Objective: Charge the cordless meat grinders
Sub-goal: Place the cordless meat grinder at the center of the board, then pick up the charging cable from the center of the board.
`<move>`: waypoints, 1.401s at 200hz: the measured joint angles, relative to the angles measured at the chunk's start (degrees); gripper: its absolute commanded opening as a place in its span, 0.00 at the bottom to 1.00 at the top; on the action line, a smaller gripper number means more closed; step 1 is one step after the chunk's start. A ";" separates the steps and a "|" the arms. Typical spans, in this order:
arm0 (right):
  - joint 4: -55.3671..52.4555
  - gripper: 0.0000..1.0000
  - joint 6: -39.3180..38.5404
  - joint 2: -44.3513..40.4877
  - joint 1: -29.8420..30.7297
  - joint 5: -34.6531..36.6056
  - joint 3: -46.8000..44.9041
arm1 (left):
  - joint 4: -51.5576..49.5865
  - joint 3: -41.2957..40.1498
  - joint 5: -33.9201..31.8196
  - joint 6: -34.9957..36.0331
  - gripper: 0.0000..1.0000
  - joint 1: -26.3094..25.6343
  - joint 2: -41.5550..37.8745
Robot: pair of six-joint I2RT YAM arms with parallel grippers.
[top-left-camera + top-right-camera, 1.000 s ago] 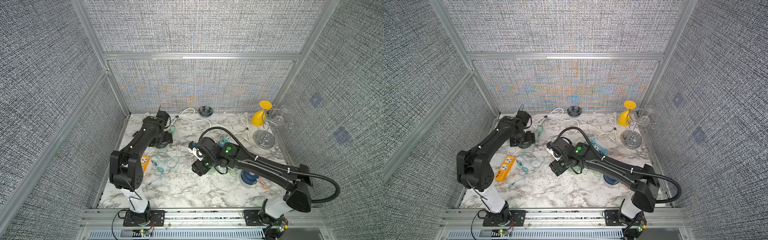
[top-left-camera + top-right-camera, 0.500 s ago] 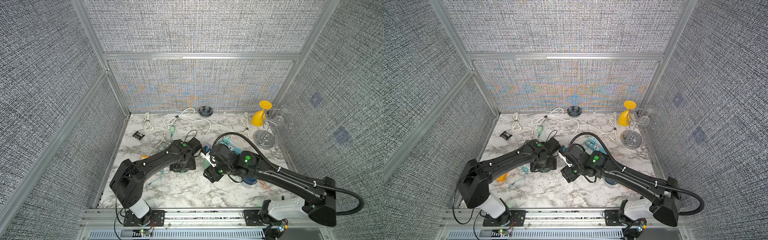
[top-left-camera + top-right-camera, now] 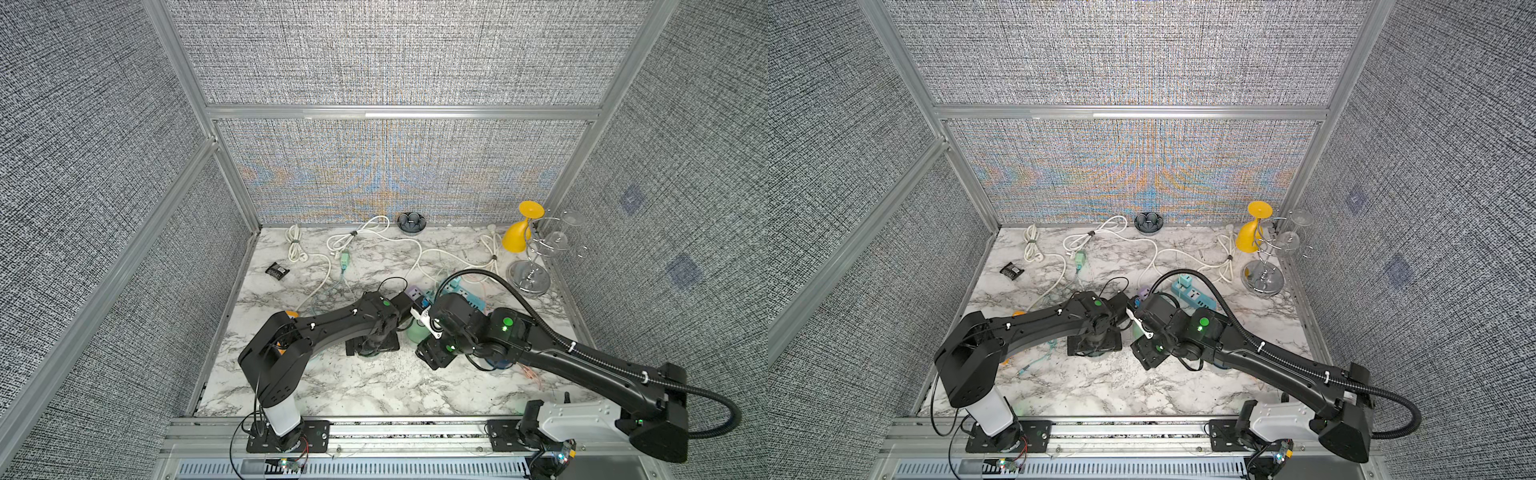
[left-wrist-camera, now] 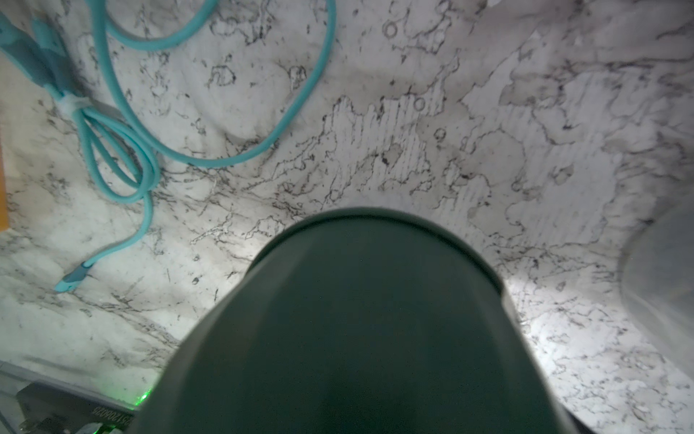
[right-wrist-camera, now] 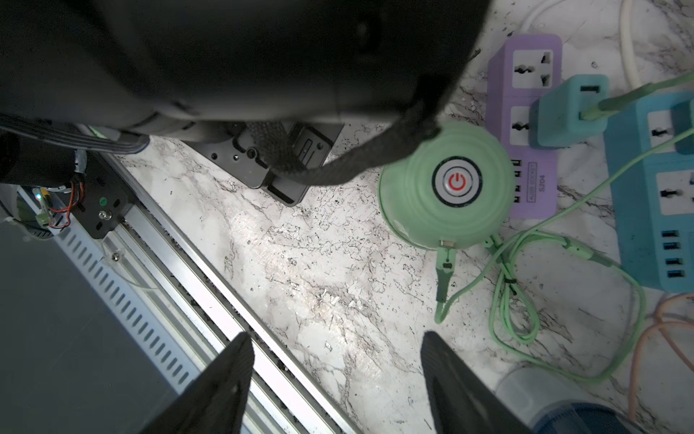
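Left: the teal cable (image 4: 112, 124) lies loose on the marble table (image 4: 413, 112), its free plug (image 4: 71, 280) flat on the marble, in nothing. The dark green grinder (image 4: 356, 330) stands upright just right of it, near centre. My read: it's parked there so that plug reaches its port. The left gripper (image 3: 371, 345) sits directly over it. I can't tell if the jaws are apart or on the dome. The left wrist view shows only dome, no fingers, and both top views bury grinder and fingertips under the left arm (image 3: 332, 328).

Centre: the mint green grinder (image 5: 447, 188) stands just beside the purple power strip (image 5: 525, 124), presumably so its green cable (image 5: 507, 285) reaches. The right wrist view adds what the top views lack: connector (image 5: 445, 263) looks seated at the port, button (image 5: 456, 183) shows red, teal adapter (image 5: 567, 112) sits in the strip. I'd call it charging. From above only a mint sliver shows between the wrists.

The right gripper (image 5: 338, 372) hangs over bare table on the near side of the mint unit, fingers (image 5: 450, 375) spread, nothing between them.

Right: the blue power strip (image 5: 657, 188). Nearer is the navy blue grinder (image 5: 586, 417), only its edge in the wrist view, mostly under the right arm (image 3: 582, 357) from above. Whether it's cabled: unreadable.
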 measured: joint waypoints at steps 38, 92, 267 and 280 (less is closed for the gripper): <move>0.00 0.73 -0.26 0.04 0.02 -0.02 0.11 | 4.24 -4.02 1.70 -2.56 0.99 -0.63 -4.61; -0.46 0.73 -0.83 -1.38 0.17 0.00 0.20 | 12.31 -7.56 6.27 -7.02 0.99 -3.30 -8.59; -0.44 0.45 -2.12 0.00 0.04 -1.33 3.41 | -1.99 -21.88 -9.29 -13.11 0.50 10.16 -37.79; -0.09 0.44 -2.14 0.63 0.07 -2.03 3.41 | -0.33 -23.52 -9.16 -11.58 0.49 13.81 -36.68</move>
